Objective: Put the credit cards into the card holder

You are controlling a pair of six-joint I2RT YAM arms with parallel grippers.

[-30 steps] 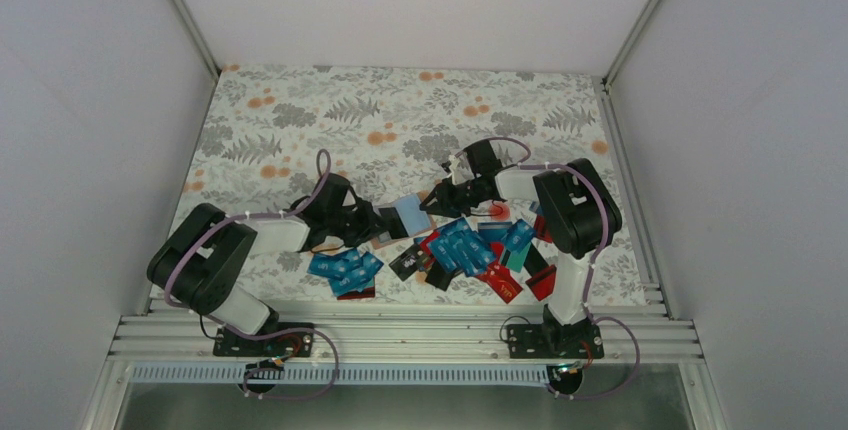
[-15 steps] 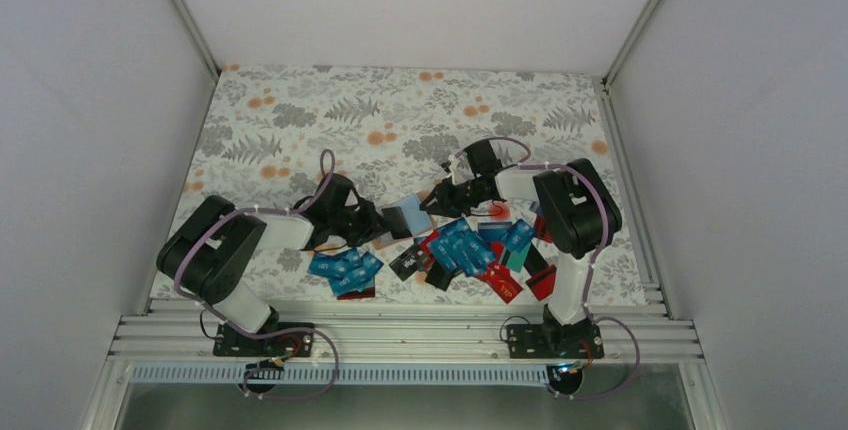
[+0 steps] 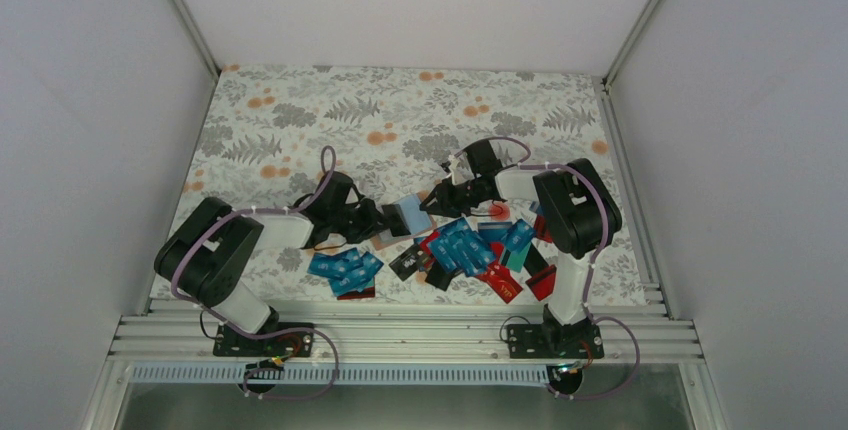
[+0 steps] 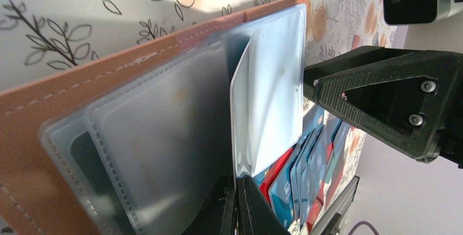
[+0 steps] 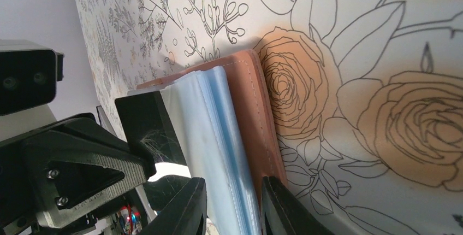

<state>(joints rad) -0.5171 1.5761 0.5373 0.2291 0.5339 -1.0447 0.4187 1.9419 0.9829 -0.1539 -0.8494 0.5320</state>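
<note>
Edges and room: the table (image 3: 300,110) is walled at left, right and back, with a metal rail along its near edge. Its open stretch lies on the far side of the arms.

Count: one card holder (image 3: 408,214); two heaps of credit cards, a small one (image 3: 345,270) near the left arm and a larger one (image 3: 478,248) near the right. The cards overlap, so no exact number can be given.

Holder: tan stitched cover, several clear sleeves fanned open, lying mid-table between the claws.

Left gripper (image 4: 236,202): clenched on one sleeve's edge. Right gripper (image 5: 232,207): part open, fingers either side of the sleeves.
</note>
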